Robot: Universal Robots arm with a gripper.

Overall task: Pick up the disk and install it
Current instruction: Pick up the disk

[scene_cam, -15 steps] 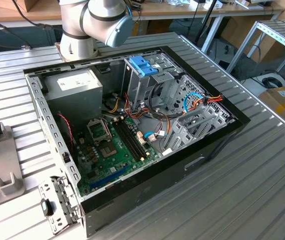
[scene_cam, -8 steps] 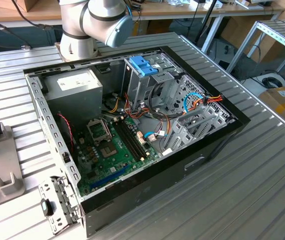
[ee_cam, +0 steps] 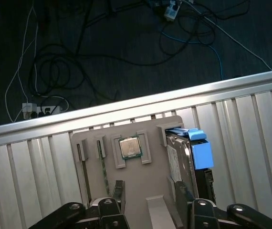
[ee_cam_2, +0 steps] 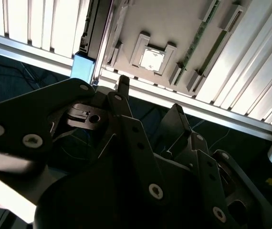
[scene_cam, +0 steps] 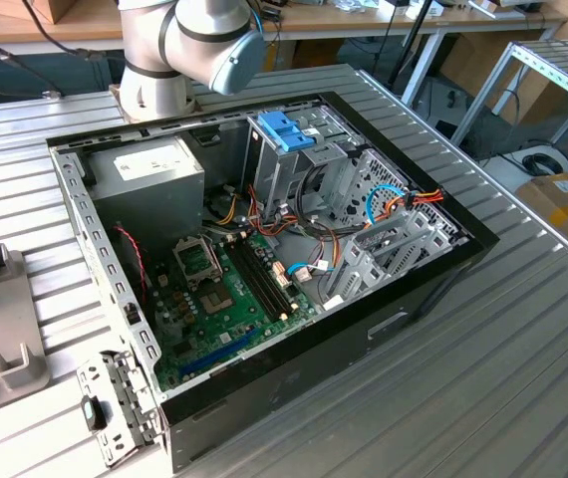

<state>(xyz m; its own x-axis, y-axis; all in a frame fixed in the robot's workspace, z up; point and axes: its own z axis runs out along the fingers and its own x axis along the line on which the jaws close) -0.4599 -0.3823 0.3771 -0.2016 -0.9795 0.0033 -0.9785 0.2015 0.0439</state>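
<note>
My black two-finger gripper (ee_cam: pixel 149 192) hangs spread and empty over the flat grey slotted tray (ee_cam: pixel 145 127). Its slots hold the dark-metal disk (ee_cam: pixel 180 161) in a light-blue carrier frame, on edge, a square silver processor chip (ee_cam: pixel 130 147) and a thin green memory stick (ee_cam: pixel 101 164). In the exterior view, I see the tray at nine o'clock of the open black computer case (scene_cam: pixel 364 331).

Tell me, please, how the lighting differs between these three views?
In the second wrist view the gripper is backlit against glaring table slats; in the first wrist view the floor is dim, the disk evenly lit; in the exterior view the computer case holds soft shadows.
</note>
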